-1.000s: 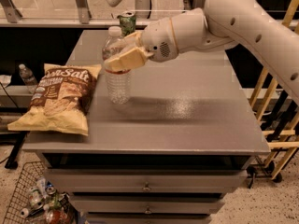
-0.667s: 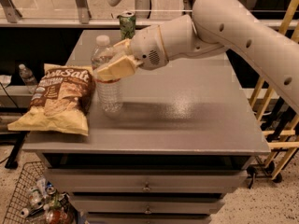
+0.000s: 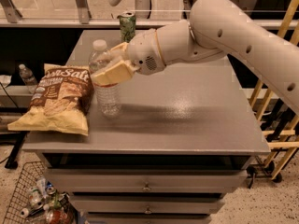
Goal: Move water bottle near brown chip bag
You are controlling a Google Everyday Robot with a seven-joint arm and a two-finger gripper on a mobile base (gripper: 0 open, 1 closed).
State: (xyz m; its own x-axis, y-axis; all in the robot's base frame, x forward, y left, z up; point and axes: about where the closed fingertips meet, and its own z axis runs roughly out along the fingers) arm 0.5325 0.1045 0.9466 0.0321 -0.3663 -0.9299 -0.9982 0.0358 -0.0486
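A wire basket (image 3: 25, 197) of litter is seen on the floor at the far left, and a small dim bottle (image 3: 27, 75) is seen above it, behind the table. The brown chip bag (image 3: 58, 99) is laid flat on the left end of the grey table (image 3: 196, 125). At the bag's 3 o'clock, just beside its edge, the water bottle (image 3: 108, 101) is held upright; whether its base is touching the tabletop cannot be told. The gripper (image 3: 110, 73) is closed around the bottle's upper half, just below the white cap. A green can (image 3: 127, 27) is stood at the bottle's 1 o'clock, well apart, by the far edge. The white arm (image 3: 224, 29) is extended in from 2 o'clock. A yellow wooden rack (image 3: 275, 111) is placed beside the table's right end.
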